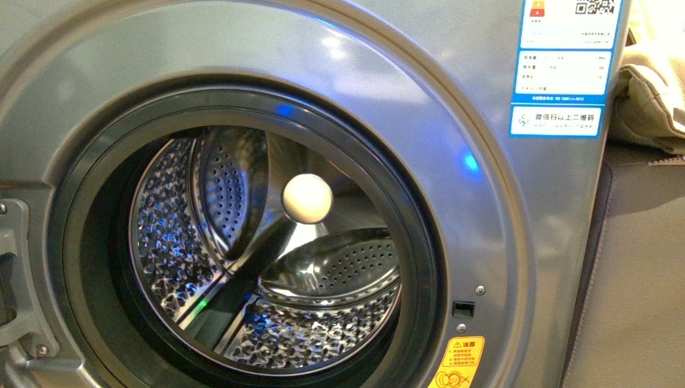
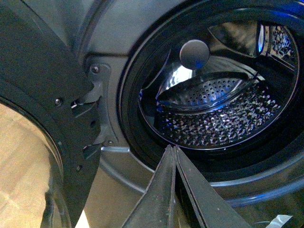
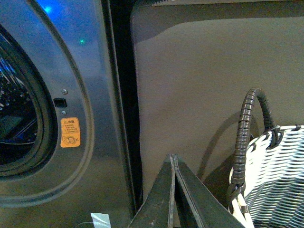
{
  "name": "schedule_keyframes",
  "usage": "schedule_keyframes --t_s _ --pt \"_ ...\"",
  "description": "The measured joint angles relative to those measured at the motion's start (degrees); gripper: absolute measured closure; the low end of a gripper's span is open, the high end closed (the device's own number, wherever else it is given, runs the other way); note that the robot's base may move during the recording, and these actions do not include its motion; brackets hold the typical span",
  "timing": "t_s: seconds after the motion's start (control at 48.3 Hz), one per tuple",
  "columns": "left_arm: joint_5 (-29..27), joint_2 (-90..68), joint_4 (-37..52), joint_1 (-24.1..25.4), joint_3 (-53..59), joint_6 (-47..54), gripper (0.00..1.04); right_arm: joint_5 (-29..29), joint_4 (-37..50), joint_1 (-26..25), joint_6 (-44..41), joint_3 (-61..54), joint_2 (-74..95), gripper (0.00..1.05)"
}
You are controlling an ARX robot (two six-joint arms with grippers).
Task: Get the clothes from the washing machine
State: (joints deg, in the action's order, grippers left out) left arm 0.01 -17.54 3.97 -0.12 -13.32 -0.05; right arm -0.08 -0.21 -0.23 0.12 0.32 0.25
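The grey washing machine (image 1: 452, 97) fills the front view with its round mouth uncovered. Its perforated steel drum (image 1: 323, 331) shows bare metal and a pale round knob (image 1: 307, 198) at the back. No clothes show in any view. In the left wrist view my left gripper (image 2: 173, 148) is shut with nothing in it, pointing at the lower rim of the drum mouth (image 2: 213, 156). My right gripper (image 3: 172, 156) is also shut and holds nothing, beside the machine's right edge (image 3: 118, 142). Neither gripper appears in the front view.
The machine's door (image 2: 42, 95) hangs open on its hinge (image 2: 95, 85) to the left of the mouth. A woven grey-and-white basket (image 3: 275, 180) with a dark handle (image 3: 247, 123) stands right of the machine against a brown panel (image 3: 204, 85). Beige fabric (image 1: 654, 97) lies at upper right.
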Motion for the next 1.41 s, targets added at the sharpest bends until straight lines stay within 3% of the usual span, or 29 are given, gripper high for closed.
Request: schedule_keyframes --t_s 0.807,0.869,1.097,1.2,1.303,1.366,1.407 --pt "0.02 16.55 -4.24 0.00 11.98 -0.02 1.01 -0.02 0.00 0.00 0.00 0.00 0.00 1.02" --pt "-0.02 17.16 -4.26 0.00 12.79 0.00 1.01 -0.04 0.00 0.00 -0.09 0.00 0.00 0.91" --pt "0.00 17.38 -4.26 0.00 12.79 -0.07 0.49 0.00 0.00 0.00 -0.07 0.00 0.00 0.38" --pt "0.00 17.40 -4.26 0.00 12.79 -0.07 0.29 -0.02 0.00 0.00 -0.07 0.00 0.00 0.19" --pt "0.00 17.40 -4.26 0.00 12.79 -0.07 0.13 -0.02 0.00 0.00 0.00 0.00 0.00 0.06" --pt "0.00 17.40 -4.26 0.00 12.79 -0.02 0.05 -0.02 0.00 0.00 -0.02 0.00 0.00 0.08" --pt "0.00 17.40 -4.26 0.00 12.79 -0.04 0.06 -0.02 0.00 0.00 -0.04 0.00 0.00 0.08"
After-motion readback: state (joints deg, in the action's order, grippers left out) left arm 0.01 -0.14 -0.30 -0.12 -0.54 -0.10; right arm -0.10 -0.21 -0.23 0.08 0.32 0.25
